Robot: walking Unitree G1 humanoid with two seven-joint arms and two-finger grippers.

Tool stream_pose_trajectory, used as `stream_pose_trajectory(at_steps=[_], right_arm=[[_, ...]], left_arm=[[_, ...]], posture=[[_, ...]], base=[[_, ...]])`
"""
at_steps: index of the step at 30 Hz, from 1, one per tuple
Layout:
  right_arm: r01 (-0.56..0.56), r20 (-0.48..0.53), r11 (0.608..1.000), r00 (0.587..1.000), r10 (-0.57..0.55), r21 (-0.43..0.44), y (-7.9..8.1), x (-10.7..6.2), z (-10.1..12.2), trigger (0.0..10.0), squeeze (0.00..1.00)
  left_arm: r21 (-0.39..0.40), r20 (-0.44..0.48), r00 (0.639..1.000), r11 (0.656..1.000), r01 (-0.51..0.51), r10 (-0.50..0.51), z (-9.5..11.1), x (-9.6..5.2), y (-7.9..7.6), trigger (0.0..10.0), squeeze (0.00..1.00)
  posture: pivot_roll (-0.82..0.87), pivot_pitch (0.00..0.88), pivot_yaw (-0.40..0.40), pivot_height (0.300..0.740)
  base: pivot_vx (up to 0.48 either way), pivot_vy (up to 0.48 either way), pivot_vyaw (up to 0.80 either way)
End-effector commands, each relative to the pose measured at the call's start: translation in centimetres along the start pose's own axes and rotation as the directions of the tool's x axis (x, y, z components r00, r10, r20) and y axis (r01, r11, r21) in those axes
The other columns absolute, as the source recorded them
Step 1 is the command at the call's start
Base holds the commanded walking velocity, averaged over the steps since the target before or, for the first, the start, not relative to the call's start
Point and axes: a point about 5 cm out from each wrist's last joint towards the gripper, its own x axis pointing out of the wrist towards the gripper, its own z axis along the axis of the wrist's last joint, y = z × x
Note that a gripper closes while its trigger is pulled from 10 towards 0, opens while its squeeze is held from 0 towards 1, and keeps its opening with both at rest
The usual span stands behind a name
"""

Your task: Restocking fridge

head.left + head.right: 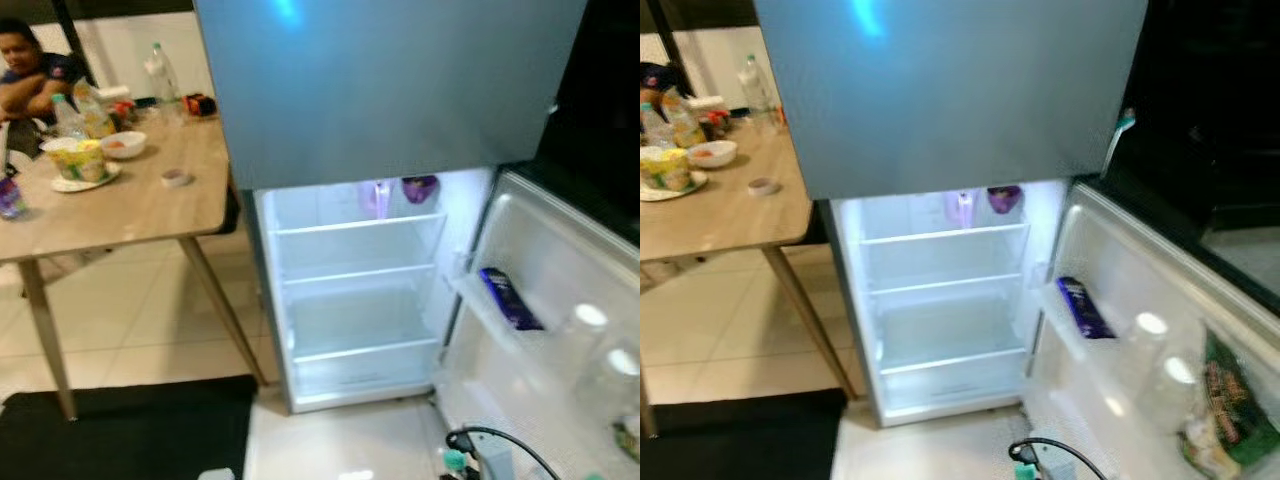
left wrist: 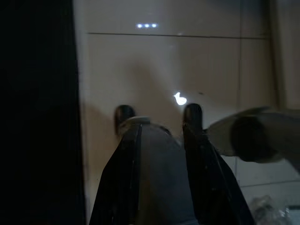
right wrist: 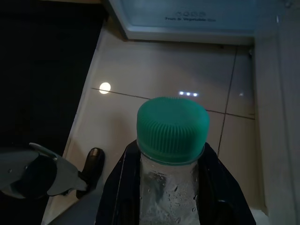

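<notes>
Bottle: clear plastic, green ribbed cap, droplets inside the neck. Clamped between the two black fingers of the right gripper, cap pointing ahead toward the floor tiles and the base of the fridge. In the left eye view the green cap peeks in at the bottom edge, low and just in front of the open door.

Left gripper: hangs over bare tile, fingers parted with nothing between the tips; it looks idle, though the view is dark and I would not swear to more.

Fridge: lower compartment open and lit, freezer door above shut. Glass shelves mostly bare; a pale jug and a purple item sit at the back of the top shelf. Door swung wide to the robot's right; its racks hold a dark blue packet, two white-capped containers and a green packet lower down.

Table stands to the left with bowls, bottles and a cup; a person sits at its far end. A black mat lies on the floor before it.

Step in hand, as I judge it: carrying the bottle to the fridge, not yet placed. Next move calls for raising the right arm from floor level, keeping the bottle upright, and aiming for a free shelf or door rack clear of the containers already there.
</notes>
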Motion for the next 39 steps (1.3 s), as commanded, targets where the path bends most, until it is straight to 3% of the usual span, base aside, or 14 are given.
stream_pose_trajectory(at_steps=[1, 12, 14, 16, 20, 25, 31, 39], right_arm=[[-0.044, 0.036, 0.999, 0.998, 0.045, -0.022, 0.7, 0.6, 1.1, 10.0, 0.00], [-0.173, 0.200, 0.985, 0.965, 0.170, -0.003, 2.2, 1.7, 4.9, 10.0, 0.00], [-0.165, 0.300, 0.986, 0.940, 0.165, -0.026, 2.5, 2.0, 7.4, 10.0, 0.00], [-0.162, 0.318, 0.987, 0.934, 0.161, -0.022, 2.5, 2.1, 7.9, 10.0, 0.00], [-0.183, 0.374, 0.982, 0.909, 0.184, -0.038, 3.0, 2.3, 9.6, 10.0, 0.00], [-0.170, 0.406, 0.984, 0.896, 0.177, -0.054, 3.2, 2.5, 11.0, 10.0, 0.00], [-0.150, 0.382, 0.987, 0.910, 0.163, -0.063, 3.0, 2.6, 10.9, 10.0, 0.00], [-0.143, 0.342, 0.983, 0.924, 0.173, -0.113, 3.3, 2.6, 10.1, 10.0, 0.00]], left_arm=[[0.000, 0.001, 1.000, 1.000, -0.018, 0.018, 0.1, -0.2, 0.5, 10.0, 0.00], [-0.001, 0.018, 1.000, 1.000, -0.012, 0.012, 0.4, -0.1, 0.6, 10.0, 0.00], [-0.032, 0.077, 0.997, 0.999, 0.016, -0.014, 1.5, 0.0, 0.4, 10.0, 0.00], [-0.041, 0.091, 0.995, 0.999, 0.029, -0.026, 1.9, 0.1, 0.2, 10.0, 0.00], [-0.029, 0.186, 0.980, 0.997, 0.078, -0.071, 4.5, 0.3, -0.2, 10.0, 0.00], [0.038, 0.279, 0.948, 0.988, 0.148, -0.152, 8.0, 0.6, -1.3, 10.0, 0.00], [0.102, 0.314, 0.924, 0.976, 0.194, -0.217, 10.0, 0.8, -2.8, 10.0, 0.00], [0.087, 0.301, 0.922, 0.970, 0.229, -0.245, 9.1, 1.1, -3.9, 10.0, 0.00]], posture=[[-0.11, 0.015, 0.021, 0.734], [-0.10, 0.031, 0.029, 0.734], [-0.10, 0.037, 0.031, 0.734], [-0.10, 0.037, 0.031, 0.734], [-0.09, 0.043, 0.031, 0.734], [-0.09, 0.040, 0.030, 0.734], [-0.09, 0.035, 0.032, 0.734], [-0.10, 0.034, 0.031, 0.734]], base=[[0.000, 0.000, 0.00], [0.000, 0.000, 0.00], [0.000, 0.000, 0.00], [0.000, 0.000, 0.00], [0.000, 0.000, 0.00], [0.000, 0.000, 0.00], [0.000, 0.000, -0.67], [0.000, 0.000, -0.77]])
